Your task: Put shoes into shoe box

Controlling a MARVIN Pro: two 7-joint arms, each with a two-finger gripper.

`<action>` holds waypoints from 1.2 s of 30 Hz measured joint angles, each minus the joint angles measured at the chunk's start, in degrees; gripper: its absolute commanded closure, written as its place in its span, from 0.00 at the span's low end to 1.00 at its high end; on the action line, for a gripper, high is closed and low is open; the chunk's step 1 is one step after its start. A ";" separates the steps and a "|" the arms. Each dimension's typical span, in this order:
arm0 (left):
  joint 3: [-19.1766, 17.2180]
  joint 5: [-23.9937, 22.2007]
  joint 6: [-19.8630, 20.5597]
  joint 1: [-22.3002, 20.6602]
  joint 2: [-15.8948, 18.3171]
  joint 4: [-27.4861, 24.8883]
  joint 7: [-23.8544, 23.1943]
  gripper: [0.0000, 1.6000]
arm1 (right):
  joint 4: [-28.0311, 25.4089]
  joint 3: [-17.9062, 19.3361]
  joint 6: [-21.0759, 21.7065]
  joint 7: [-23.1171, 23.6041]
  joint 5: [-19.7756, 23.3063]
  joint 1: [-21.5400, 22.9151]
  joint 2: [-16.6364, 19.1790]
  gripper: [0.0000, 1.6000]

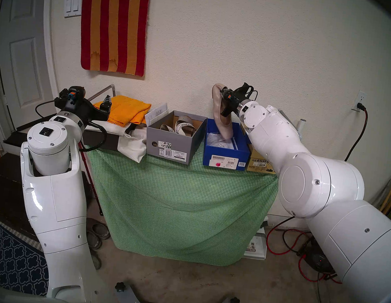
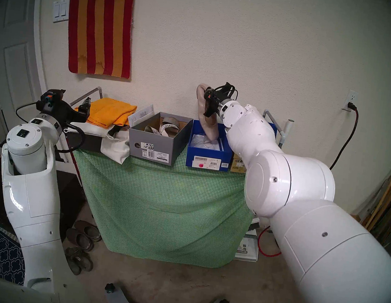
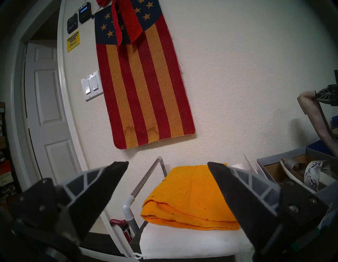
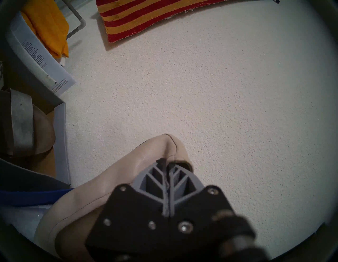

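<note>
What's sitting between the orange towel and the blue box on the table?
The grey shoe box with the sandals inside, a leaflet at its back corner. The orange towel lies left of it, the blue box right. Shows in both head views.

Glossy white rounded arms with small screws and black square ports end in black tools with grey ribbed fingers point(image 3: 256, 184).

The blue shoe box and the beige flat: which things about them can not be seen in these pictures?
- Floor of the blue shoe box: head views, hidden by its front wall and white paper.
- Toe of the beige ballet flat, held by the right gripper: seen inside the box, but touching or not is unclear.
- Second flat: in no view.
- Box label print: too small.
</note>
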 measured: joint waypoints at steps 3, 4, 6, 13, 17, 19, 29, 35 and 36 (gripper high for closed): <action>-0.03 0.04 -0.01 -0.02 -0.03 0.00 -0.04 0.00 | 0.02 0.00 0.58 -0.47 -0.26 0.18 -0.37 1.00; -0.04 0.06 -0.02 -0.03 -0.05 0.00 -0.05 0.00 | 0.04 -0.01 0.84 -0.70 -0.38 0.26 -0.57 1.00; -0.05 0.09 -0.03 -0.05 -0.07 0.00 -0.07 0.00 | 0.07 -0.02 1.19 -1.02 -0.55 0.34 -0.88 1.00; -0.11 0.21 -0.06 -0.10 -0.16 0.00 -0.15 0.00 | 0.59 -0.12 2.30 -2.42 -1.15 0.28 -2.29 1.00; -0.15 0.27 -0.09 -0.14 -0.21 0.00 -0.22 0.00 | 1.49 -0.22 3.08 -3.25 -1.59 -0.06 -3.04 1.00; -0.17 0.30 -0.10 -0.15 -0.23 0.00 -0.25 0.00 | 2.05 -0.25 3.55 -3.60 -1.81 -0.27 -3.32 1.00; -0.26 0.44 -0.15 -0.22 -0.36 0.00 -0.38 0.00 | 4.01 -0.25 5.73 -4.56 -2.57 -0.71 -3.82 1.00; -0.31 0.54 -0.19 -0.25 -0.45 0.00 -0.47 0.00 | 4.47 -0.24 7.16 -4.79 -2.93 -0.54 -3.82 1.00; -0.32 0.57 -0.20 -0.26 -0.47 0.00 -0.49 0.00 | 4.52 -0.24 7.40 -4.79 -3.04 -0.49 -3.80 1.00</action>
